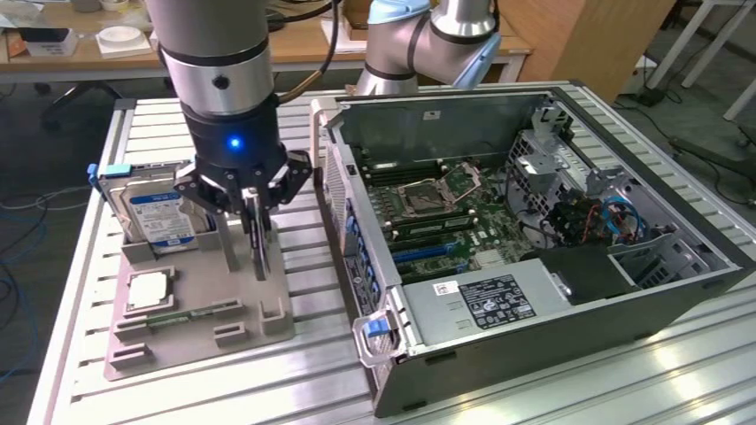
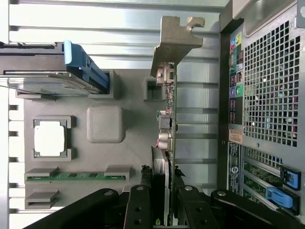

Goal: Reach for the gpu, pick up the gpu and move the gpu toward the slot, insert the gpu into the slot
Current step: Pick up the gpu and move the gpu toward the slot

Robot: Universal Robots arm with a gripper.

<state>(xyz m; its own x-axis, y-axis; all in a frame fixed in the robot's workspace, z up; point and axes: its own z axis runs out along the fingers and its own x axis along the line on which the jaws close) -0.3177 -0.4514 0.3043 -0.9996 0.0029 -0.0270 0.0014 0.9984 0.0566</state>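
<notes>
Gpu upright, bracket end away from gripper

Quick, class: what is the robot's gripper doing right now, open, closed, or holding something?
Gripper: closed, holding the graphics card between its fingers.

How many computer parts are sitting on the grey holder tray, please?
3: the hard drive standing on edge, the processor chip flat, the memory stick beside it; the gpu is upright in the gripper.
</notes>
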